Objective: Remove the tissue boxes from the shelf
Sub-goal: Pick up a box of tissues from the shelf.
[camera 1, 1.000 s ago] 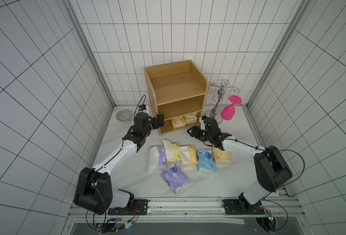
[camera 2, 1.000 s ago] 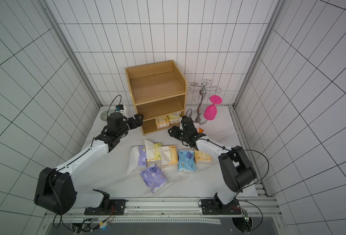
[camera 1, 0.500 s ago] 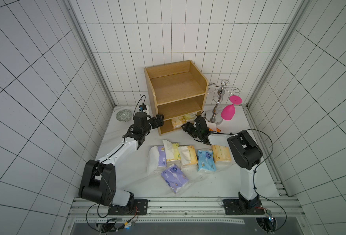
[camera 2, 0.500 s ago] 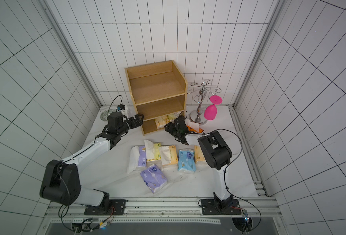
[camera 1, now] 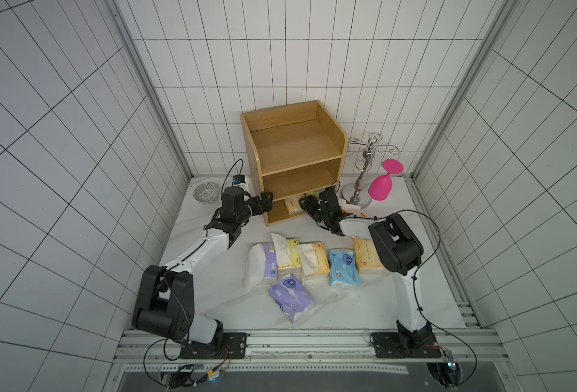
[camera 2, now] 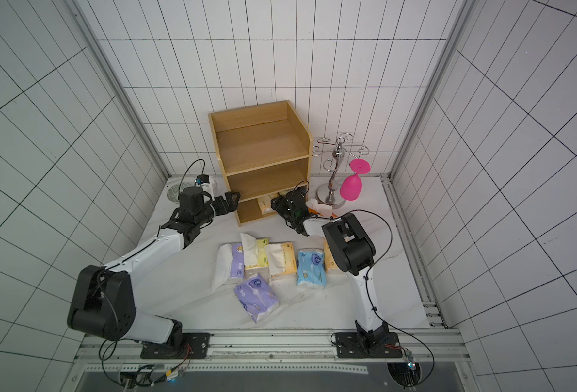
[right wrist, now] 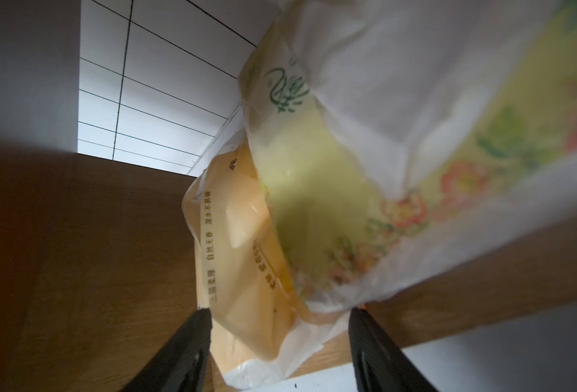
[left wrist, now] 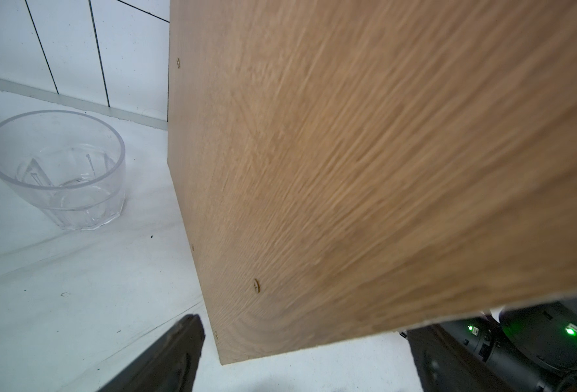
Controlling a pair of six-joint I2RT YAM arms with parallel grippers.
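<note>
The shelf [camera 1: 293, 149] stands at twelve o'clock on the bench [camera 1: 212, 271], and only its bottom tier has stock left: a pale orange pack [right wrist: 246, 271] with a yellow pack [right wrist: 331, 186] pressed against it and overlapping it. The row of freed packs [camera 1: 310, 261] lies mid-bench, towards six o'clock of the shelf. The right claw [right wrist: 279, 312] noses into the tier's mouth from about four o'clock. Its jaws stand partly apart, one finger on each side of the pale orange pack's near end, and no squeeze shows on the wrapper. The left claw [camera 1: 266, 203] hangs wide open and holds nothing, right at the shelf's eight o'clock front corner by the side panel. The step in hand looks like the pinch, and what matters is where the claw bites. At present the pack's padded body sits between the fingers; the crinkly wrapper tail alone would likely slip or tear. It would do best to close on the padded body. The pull should then run low and straight towards six o'clock. That way the yellow neighbour slides off rather than riding out and tumbling, and the shelf does not get dragged along.
</note>
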